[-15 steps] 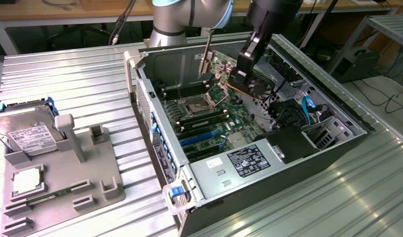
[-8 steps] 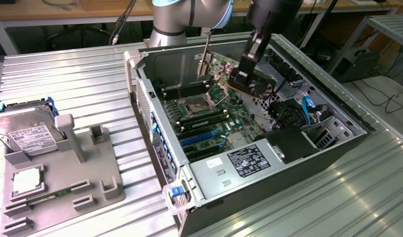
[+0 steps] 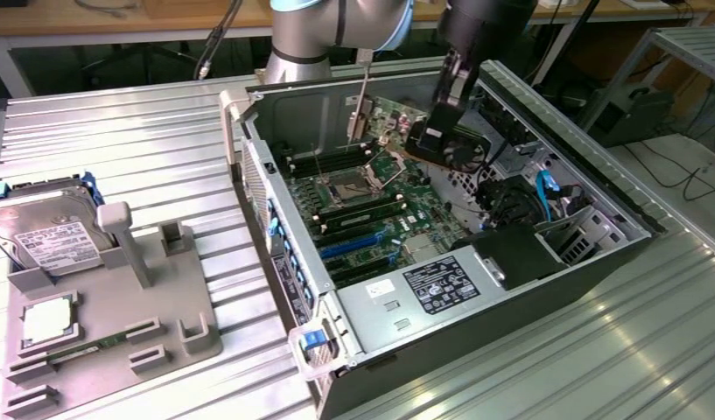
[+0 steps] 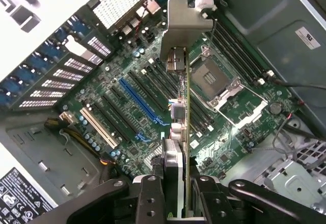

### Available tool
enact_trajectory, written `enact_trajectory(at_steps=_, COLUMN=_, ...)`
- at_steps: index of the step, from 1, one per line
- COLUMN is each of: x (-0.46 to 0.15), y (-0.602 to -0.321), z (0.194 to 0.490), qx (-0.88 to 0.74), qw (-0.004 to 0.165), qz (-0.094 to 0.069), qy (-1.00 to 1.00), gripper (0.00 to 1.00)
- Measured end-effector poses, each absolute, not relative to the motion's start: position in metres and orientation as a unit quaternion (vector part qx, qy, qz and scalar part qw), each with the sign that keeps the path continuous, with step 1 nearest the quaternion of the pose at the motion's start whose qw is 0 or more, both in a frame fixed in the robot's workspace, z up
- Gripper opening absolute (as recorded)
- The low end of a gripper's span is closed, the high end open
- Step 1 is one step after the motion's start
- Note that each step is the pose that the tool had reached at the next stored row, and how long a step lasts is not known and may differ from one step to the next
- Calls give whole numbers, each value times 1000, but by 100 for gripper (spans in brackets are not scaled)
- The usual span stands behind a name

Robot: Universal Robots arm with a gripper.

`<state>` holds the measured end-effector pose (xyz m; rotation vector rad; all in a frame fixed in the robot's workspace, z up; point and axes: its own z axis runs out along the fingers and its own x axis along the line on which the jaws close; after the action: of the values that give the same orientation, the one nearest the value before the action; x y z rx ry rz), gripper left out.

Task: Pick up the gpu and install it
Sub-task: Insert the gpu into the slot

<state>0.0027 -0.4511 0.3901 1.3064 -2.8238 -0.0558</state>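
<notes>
My gripper (image 3: 448, 109) hangs over the open computer case (image 3: 637, 206), shut on the gpu (image 3: 431, 136). The card is held above the motherboard (image 3: 422, 214), toward the case's far end, with its silver bracket (image 3: 361, 101) pointing away from the gripper. In the wrist view the gpu (image 4: 186, 112) shows edge-on between the two black fingers (image 4: 150, 198) of the gripper (image 4: 178, 206), bracket (image 4: 186, 23) at the far end. Below it lie the expansion slots, among them a blue slot (image 4: 140, 102), and the processor socket (image 4: 214, 76). The card touches no slot.
A grey parts fixture (image 3: 158, 297) on the exterior view's left holds a silver hard drive (image 3: 48, 232), a processor (image 3: 48, 319) and a green memory stick (image 3: 88, 346). Inside the case are a labelled power supply (image 3: 445, 284) and blue cables (image 3: 550, 197). Ribbed metal table (image 3: 123, 149) all round.
</notes>
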Motion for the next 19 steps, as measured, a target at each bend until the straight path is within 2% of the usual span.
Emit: enact_trajectory(at_steps=19, x=3, y=-451, z=390, qx=569, qw=18, qz=-15, qy=-822, gripper=28)
